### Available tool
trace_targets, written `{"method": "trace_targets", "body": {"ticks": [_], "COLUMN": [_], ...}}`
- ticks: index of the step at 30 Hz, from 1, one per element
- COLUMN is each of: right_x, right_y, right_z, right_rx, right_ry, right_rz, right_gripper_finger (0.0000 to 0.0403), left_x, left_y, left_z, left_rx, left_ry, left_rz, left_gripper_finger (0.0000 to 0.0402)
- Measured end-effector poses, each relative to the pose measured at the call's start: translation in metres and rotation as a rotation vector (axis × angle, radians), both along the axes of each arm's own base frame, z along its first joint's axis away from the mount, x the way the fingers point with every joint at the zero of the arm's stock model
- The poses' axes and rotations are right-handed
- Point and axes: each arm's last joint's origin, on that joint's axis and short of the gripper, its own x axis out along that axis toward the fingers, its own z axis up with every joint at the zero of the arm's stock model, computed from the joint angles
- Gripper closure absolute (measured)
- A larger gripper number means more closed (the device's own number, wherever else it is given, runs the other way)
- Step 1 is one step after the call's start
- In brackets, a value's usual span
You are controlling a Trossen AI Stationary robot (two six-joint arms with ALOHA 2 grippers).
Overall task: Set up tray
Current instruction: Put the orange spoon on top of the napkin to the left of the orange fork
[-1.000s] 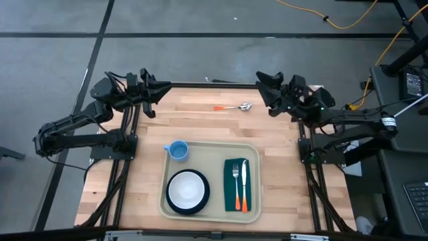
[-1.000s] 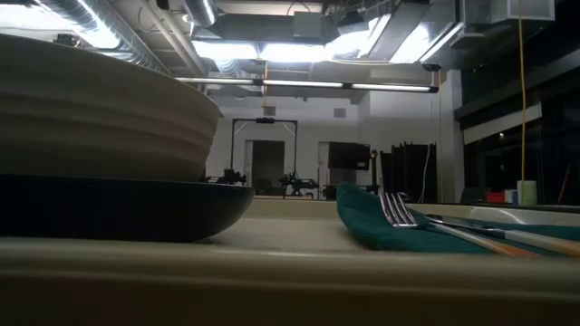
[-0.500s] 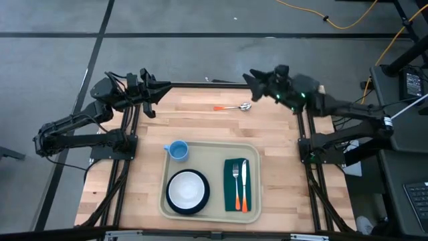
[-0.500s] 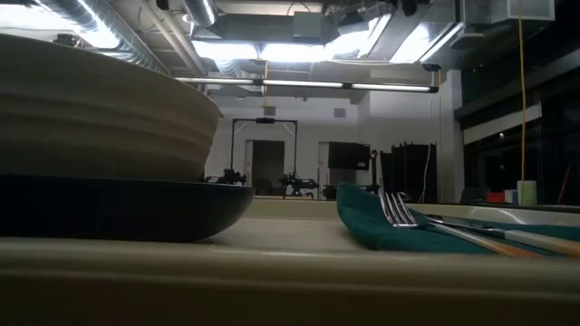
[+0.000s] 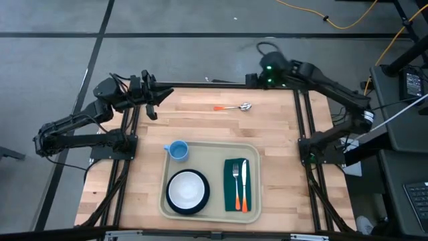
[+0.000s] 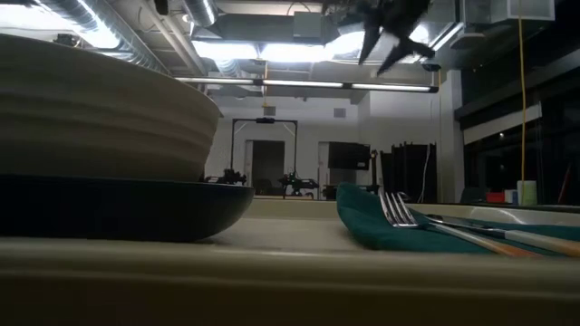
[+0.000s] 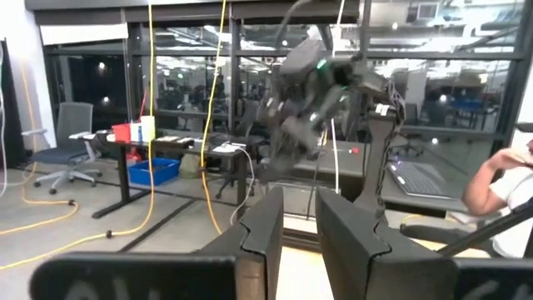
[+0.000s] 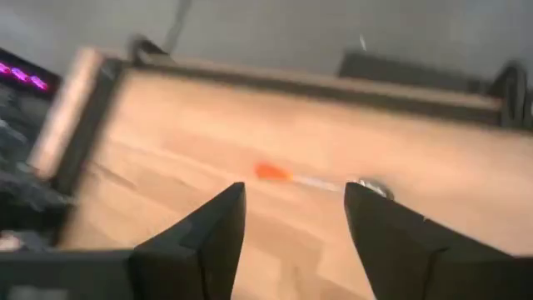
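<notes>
The beige tray (image 5: 253,152) lies on the wooden table toward its near edge. On it stand a blue cup (image 5: 177,150) and a white bowl (image 5: 188,190) on a dark plate. A green napkin (image 5: 229,194) on the tray carries a fork (image 5: 235,179) and a knife (image 5: 244,182). A spoon (image 5: 234,106) with an orange handle lies on the bare wood near the far edge. My right gripper (image 8: 291,218) hangs open above the far edge, slanting down at the spoon (image 8: 321,180). My left gripper (image 7: 300,223) waits at the far left corner, slightly open and holding nothing.
Bare wood runs between the tray and the far edge, and on both sides of the tray. In the low view the bowl (image 6: 100,118), the napkin (image 6: 381,226) and the fork (image 6: 399,213) fill the foreground, and my right gripper (image 6: 390,36) shows at the top.
My right gripper has come down above the table's far edge near the spoon. It has tipped from pointing up to slanting down at the table. It now shows at the top of the low view.
</notes>
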Motion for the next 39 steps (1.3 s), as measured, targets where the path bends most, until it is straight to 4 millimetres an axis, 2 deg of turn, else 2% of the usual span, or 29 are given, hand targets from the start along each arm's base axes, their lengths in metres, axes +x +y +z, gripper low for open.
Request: {"method": "trace_targets", "body": {"ticks": [6, 16, 22, 33, 39], "right_x": [0.019, 0.032, 0.031, 0.013, 0.005], "right_y": [-0.018, -0.04, -0.057, -0.094, -0.103], "right_z": [-0.047, -0.127, -0.148, -0.167, -0.182], "right_rx": [0.138, 0.355, 0.358, 0.446, 0.506], "right_ry": [0.114, 0.284, 0.343, 0.334, 0.326], "right_rz": [0.021, 0.018, 0.003, -0.027, -0.018], "right_gripper_finger": [0.0189, 0.0159, 0.0157, 0.0157, 0.0157], "left_x": [0.0, 0.0, 0.0, 0.001, 0.001], "left_y": [0.0, -0.002, -0.002, -0.001, -0.001], "left_z": [0.001, 0.0, 0.0, -0.004, -0.007], "left_rx": [0.01, -0.003, -0.016, -0.054, -0.067], "left_ry": [-0.007, -0.001, -0.003, 0.025, 0.058], "left_rz": [0.0, -0.059, -0.061, -0.062, -0.057], "left_gripper_finger": [0.0334, 0.0334, 0.0334, 0.0334, 0.0334]}}
